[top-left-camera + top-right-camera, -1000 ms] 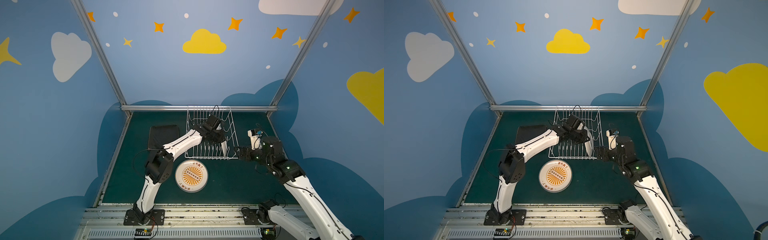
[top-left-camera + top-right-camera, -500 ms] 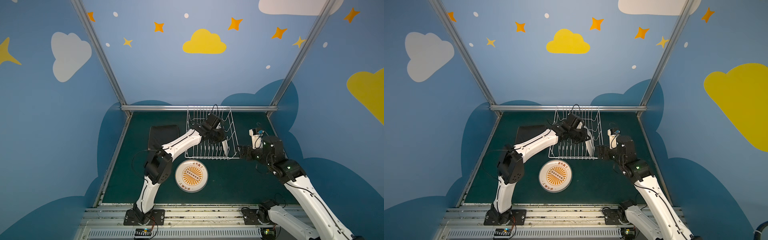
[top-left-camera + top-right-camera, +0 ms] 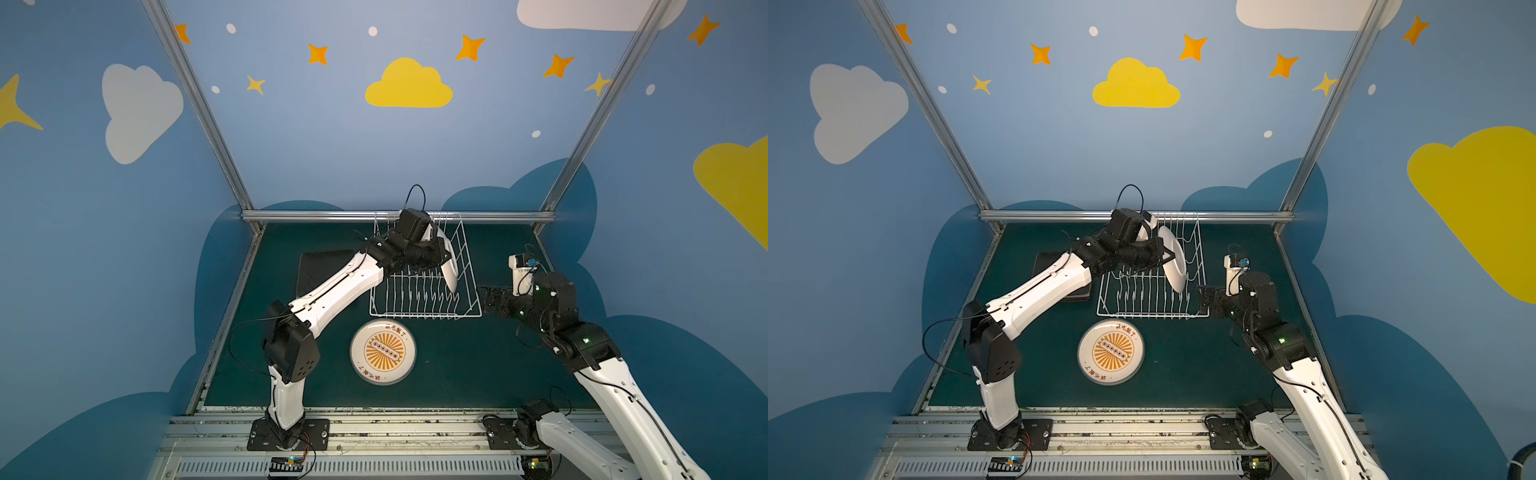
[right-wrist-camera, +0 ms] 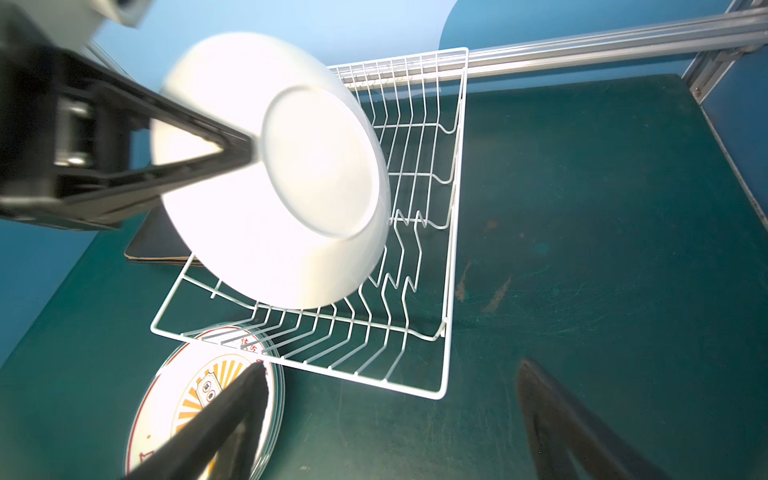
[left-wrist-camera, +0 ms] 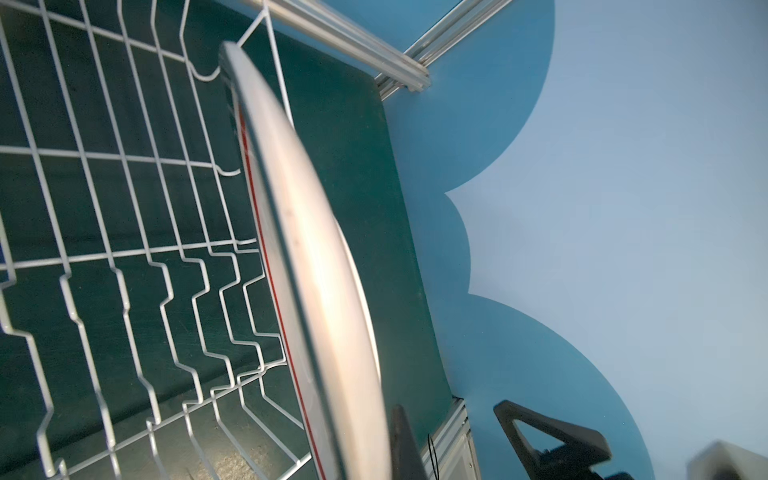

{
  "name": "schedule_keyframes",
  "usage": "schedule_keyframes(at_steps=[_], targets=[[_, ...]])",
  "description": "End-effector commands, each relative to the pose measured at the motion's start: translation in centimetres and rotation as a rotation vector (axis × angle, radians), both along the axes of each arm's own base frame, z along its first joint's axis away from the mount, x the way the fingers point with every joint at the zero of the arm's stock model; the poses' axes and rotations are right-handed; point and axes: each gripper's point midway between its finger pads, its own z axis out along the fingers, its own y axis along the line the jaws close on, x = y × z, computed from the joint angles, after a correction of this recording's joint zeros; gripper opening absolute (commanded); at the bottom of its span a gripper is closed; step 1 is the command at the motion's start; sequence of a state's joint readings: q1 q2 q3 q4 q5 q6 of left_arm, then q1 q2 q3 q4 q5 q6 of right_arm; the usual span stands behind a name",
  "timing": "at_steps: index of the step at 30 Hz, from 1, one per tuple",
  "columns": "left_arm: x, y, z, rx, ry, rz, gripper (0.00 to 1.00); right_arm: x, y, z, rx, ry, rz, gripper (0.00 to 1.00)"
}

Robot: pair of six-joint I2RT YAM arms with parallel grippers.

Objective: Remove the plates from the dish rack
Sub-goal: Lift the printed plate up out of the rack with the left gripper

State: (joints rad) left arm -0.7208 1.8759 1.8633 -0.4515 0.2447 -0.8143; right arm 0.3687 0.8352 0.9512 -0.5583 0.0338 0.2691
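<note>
1. The left hand is closed tight on the rim of a round white plate. One finger lies across the plate's plain underside.
2. That plate stands tilted on edge over the right end of the dish rack. Its lower edge is down near the wire prongs; whether it touches them I cannot tell.
3. The right hand is spread wide and holds nothing. It sits low, just beside the rack's right front corner, with its fingers pointing toward the rack. Contact with the wire cannot be made out.
4. A round plate with an orange sunburst lies face up on the green table, just in front of the rack.
5. A stack of black square plates lies flat just left of the rack, partly hidden under the left arm.
6. Apart from the held plate, the rack's slots look bare.
</note>
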Motion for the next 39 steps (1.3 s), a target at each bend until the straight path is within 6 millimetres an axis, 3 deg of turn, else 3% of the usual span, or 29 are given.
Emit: schedule_keyframes(at_steps=[1,9,20,27,34,39], targets=[[-1.1,0.6,3.5,-0.015,-0.163,-0.076,0.03,-0.1,-0.5,2.2,0.033,-0.042,-0.032,0.93],[-2.6,3.7,4.4,0.114,-0.427,-0.101,0.03,0.2,-0.9,3.7,0.1,-0.029,-0.07,0.95],[-5.6,7.5,5.6,0.293,-0.853,-0.18,0.03,1.4,1.9,5.0,0.259,0.112,-0.007,0.95],[-7.8,8.6,3.9,0.502,-1.105,-0.315,0.03,2.4,3.5,6.6,0.356,0.146,0.019,0.95],[-8.1,9.8,2.3,0.698,-1.197,-0.366,0.03,3.8,5.8,8.6,0.473,0.177,0.083,0.95],[-8.3,10.1,0.7,0.802,-1.27,-0.408,0.03,4.5,7.4,8.5,0.541,0.204,0.121,0.95]])
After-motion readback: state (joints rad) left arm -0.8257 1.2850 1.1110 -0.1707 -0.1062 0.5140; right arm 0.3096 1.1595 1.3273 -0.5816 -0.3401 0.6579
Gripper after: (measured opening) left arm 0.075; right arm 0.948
